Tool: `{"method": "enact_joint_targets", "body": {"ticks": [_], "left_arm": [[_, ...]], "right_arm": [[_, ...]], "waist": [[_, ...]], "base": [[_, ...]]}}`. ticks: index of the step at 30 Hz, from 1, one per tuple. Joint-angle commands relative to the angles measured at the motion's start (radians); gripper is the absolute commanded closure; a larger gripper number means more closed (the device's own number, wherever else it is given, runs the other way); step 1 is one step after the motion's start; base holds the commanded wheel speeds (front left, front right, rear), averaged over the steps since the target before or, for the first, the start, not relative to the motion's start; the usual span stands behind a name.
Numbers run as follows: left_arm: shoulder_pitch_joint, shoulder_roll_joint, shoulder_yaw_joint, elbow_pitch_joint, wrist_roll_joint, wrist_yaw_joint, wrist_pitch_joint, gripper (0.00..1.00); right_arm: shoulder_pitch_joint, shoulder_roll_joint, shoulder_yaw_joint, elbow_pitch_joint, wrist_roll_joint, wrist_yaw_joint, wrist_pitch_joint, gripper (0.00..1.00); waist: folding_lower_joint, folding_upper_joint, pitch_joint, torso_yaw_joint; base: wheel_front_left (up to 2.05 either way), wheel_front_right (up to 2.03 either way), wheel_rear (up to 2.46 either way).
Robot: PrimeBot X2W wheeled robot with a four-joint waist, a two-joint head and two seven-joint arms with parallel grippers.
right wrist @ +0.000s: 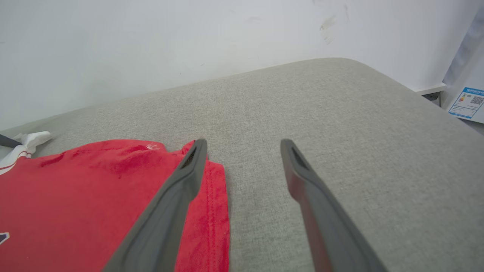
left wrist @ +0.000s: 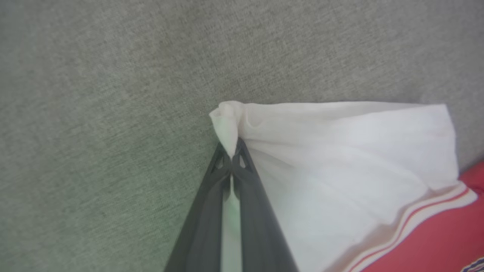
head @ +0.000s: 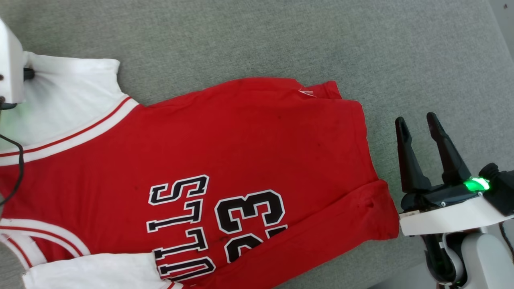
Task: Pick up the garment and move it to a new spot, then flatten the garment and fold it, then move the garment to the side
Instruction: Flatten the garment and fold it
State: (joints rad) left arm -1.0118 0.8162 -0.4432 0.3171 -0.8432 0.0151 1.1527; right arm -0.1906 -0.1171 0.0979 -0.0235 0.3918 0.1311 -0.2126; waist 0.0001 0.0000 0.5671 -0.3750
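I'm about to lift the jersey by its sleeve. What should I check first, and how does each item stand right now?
1. Left gripper shut on the white sleeve corner: ok.
2. Right gripper holding the jersey: not ok; it is open and empty, beside the hem.
3. Jersey lying flat: not ok; one edge is folded over near the right gripper.
4. Bare grey cushion beyond the jersey for a new spot: ok.
5. Other sleeve fully on the cushion: cannot tell; the head view's edge cuts it off.
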Motion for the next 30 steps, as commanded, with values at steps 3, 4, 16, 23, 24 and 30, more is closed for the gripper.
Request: {"method": "enact_joint_targets", "body": {"ticks": [3, 4, 16, 23, 24, 30], "left_arm": [[0.011, -0.022, 0.001, 0.028, 0.012, -0.032, -0.079, 1.00], [0.001, -0.032, 0.006, 0.031, 0.015, -0.043, -0.112, 1.00], [0.083, -0.037, -0.076, -0.254, -0.009, -0.140, -0.251, 1.00], [0.142, -0.067, -0.076, -0.424, -0.036, -0.120, -0.293, 1.00], [0.154, -0.077, -0.086, -0.476, -0.029, -0.119, -0.307, 1.00], [0.169, -0.102, -0.109, -0.536, -0.023, -0.125, -0.335, 1.00]], "right_arm": [[-0.019, -0.021, -0.010, -0.007, -0.016, -0.001, 0.011, 0.00], [-0.022, -0.027, -0.014, -0.012, -0.018, -0.001, 0.019, 0.00], [-0.201, -0.370, 0.084, -0.063, 0.168, -0.001, 0.726, 0.00], [-0.353, -0.446, 0.085, 0.047, 0.234, -0.001, 1.104, 0.00], [-0.406, -0.434, 0.094, 0.098, 0.216, -0.001, 1.173, 0.00], [-0.449, -0.451, 0.166, 0.176, 0.169, -0.001, 1.252, 0.00]], "waist": [[-0.0001, 0.0000, -0.029, 0.026], [-0.0001, 0.0000, -0.042, 0.036], [-0.0001, 0.0000, -0.129, 0.234], [-0.0001, 0.0000, -0.109, 0.331], [-0.0001, 0.0000, -0.101, 0.365], [-0.0001, 0.0000, -0.089, 0.413]], "base": [[0.00, 0.00, 0.00], [0.00, 0.00, 0.00], [0.00, 0.00, 0.00], [0.00, 0.00, 0.00], [0.00, 0.00, 0.00], [0.00, 0.00, 0.00]]}}
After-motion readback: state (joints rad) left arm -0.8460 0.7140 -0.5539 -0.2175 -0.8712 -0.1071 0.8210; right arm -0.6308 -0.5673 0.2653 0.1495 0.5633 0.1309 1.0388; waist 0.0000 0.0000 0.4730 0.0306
